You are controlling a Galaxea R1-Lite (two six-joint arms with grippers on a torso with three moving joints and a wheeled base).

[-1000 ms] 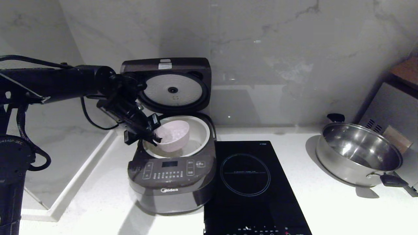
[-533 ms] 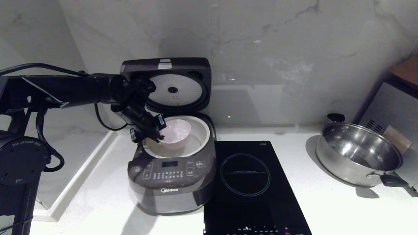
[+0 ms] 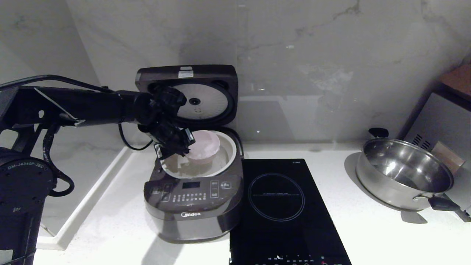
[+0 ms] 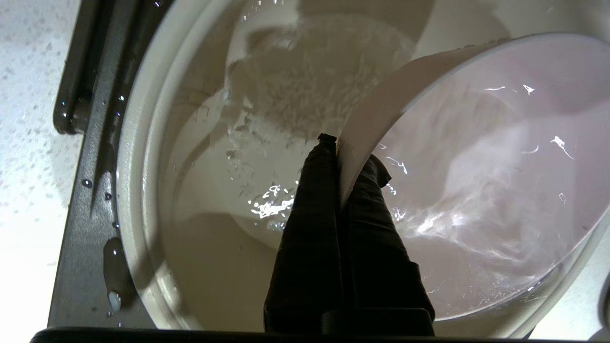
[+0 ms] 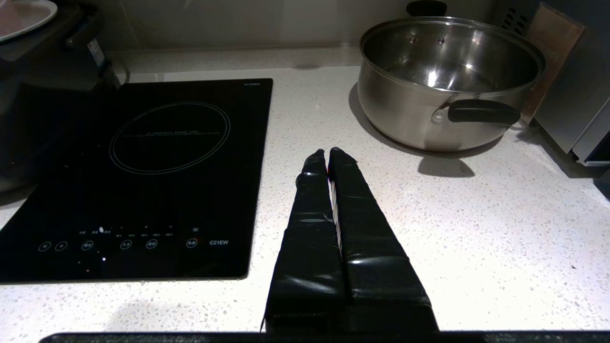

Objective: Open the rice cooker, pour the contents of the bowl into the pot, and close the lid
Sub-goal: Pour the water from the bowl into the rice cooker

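Observation:
The rice cooker (image 3: pixel 193 206) stands on the counter with its lid (image 3: pixel 206 99) swung up against the wall, white disc facing me. My left gripper (image 3: pixel 182 149) is shut on the near rim of the pink bowl (image 3: pixel 204 147), one finger inside and one outside (image 4: pixel 350 152). It holds the bowl tipped over the cream pot (image 3: pixel 230 147). In the left wrist view the bowl (image 4: pixel 476 166) shows only wet streaks inside. The contents (image 4: pixel 314 81), whitish grains in water, lie on the pot's (image 4: pixel 200 238) bottom. My right gripper (image 5: pixel 328 152) is shut and empty, low over the counter.
A black induction hob (image 3: pixel 283 206) lies just right of the cooker. A steel pan (image 3: pixel 404 173) with black handles sits at the far right, next to a grey appliance (image 3: pixel 441 125). A lower ledge (image 3: pixel 81 173) drops off left of the cooker. The marble wall stands close behind.
My left arm has reached further in over the cooker, carrying the bowl toward the back of the pot and tipping it less steeply. The right arm has not moved.

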